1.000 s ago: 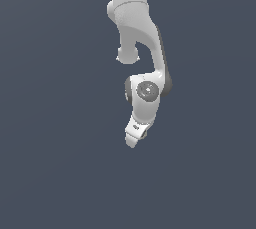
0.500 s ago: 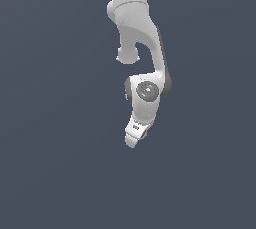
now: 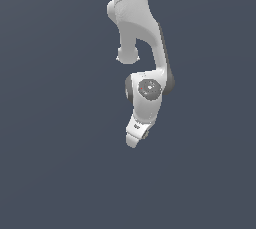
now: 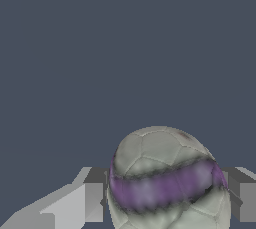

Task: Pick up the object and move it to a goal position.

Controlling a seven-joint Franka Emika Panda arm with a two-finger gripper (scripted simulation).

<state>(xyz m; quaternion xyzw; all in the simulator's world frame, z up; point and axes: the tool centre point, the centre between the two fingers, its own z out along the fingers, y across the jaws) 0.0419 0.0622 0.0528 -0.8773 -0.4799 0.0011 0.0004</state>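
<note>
Carrying step, apparently: gripper (image 4: 165, 198) closed about the purple-banded ball (image 4: 167, 180), fingers (image 4: 92, 200) against either side; next, steady transport to the unseen goal position.

The object (image 4: 167, 180) is a round ball — off-white and grey, panelled like a football, with a blurred purple band across its middle. In the wrist view it sits between the two jaws, touching both.
</note>
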